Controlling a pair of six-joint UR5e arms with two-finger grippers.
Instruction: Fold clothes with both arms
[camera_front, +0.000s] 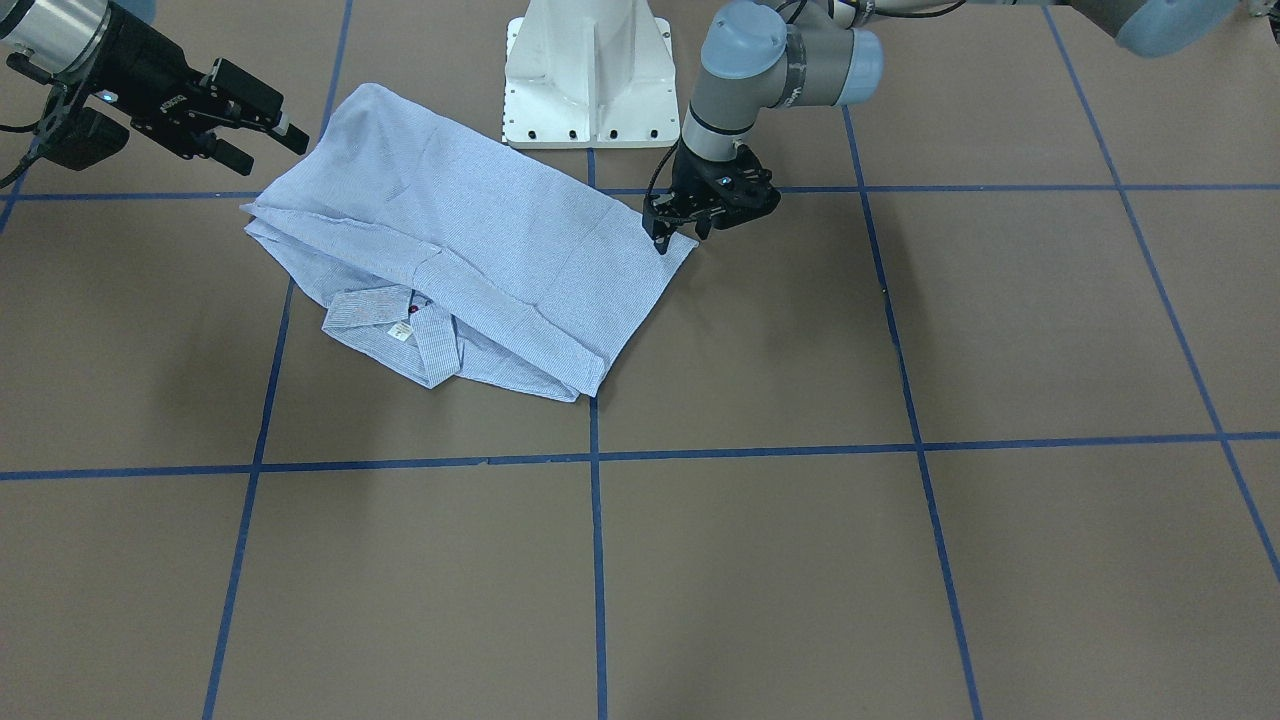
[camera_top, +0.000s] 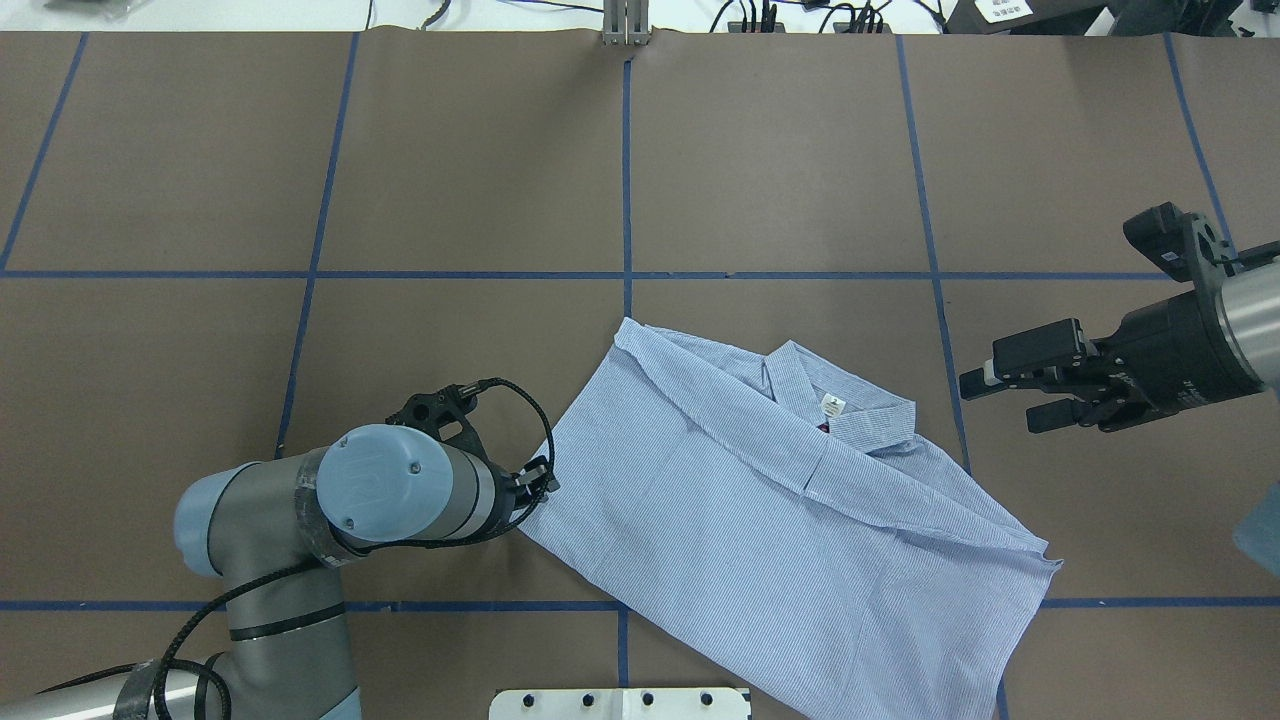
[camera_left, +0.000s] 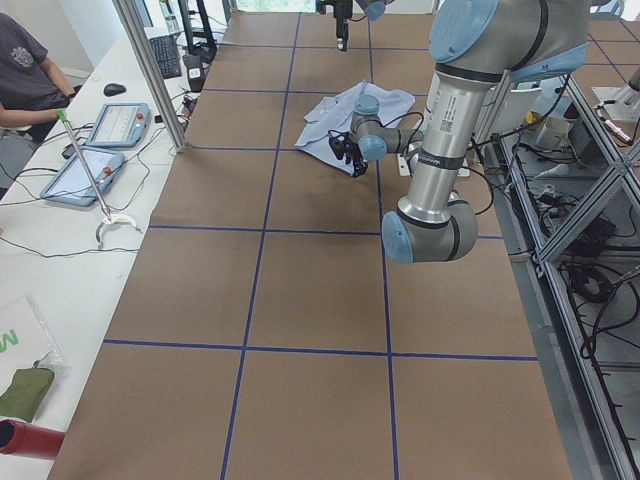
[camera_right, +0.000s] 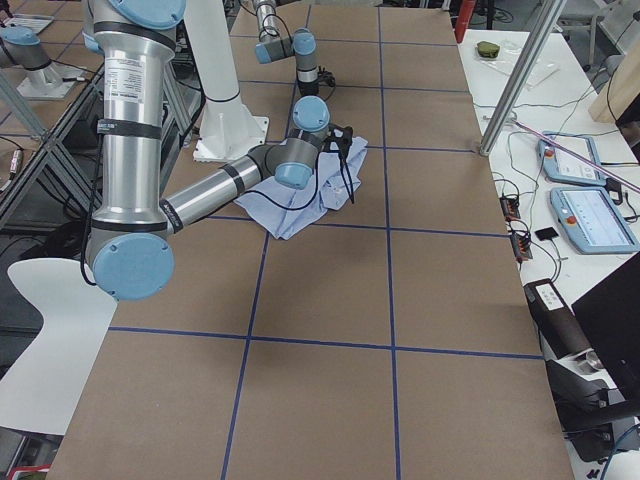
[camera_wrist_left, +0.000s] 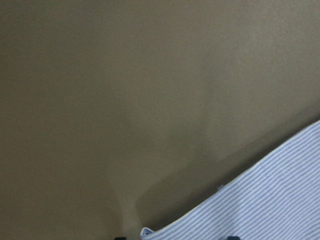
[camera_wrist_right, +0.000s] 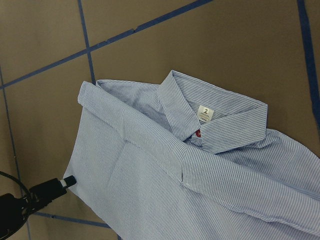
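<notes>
The light blue-and-white fine-striped button-up shirt (camera_top: 760, 520) lies part-folded on the brown paper-covered table (camera_top: 200, 180), just in front of the white pedestal base (camera_front: 590, 90) and skewed toward its right, collar pointing away from the base. Ahead of the base's left corner, the black two-finger left gripper (camera_front: 680, 232) stands at the shirt's side corner, fingers spread and nothing pinched. The right gripper (camera_top: 998, 400) hovers well off to the base's right, fingers spread, empty. Judgement: seat the edge fully between the fingers before closing, then lift both sides evenly.
</notes>
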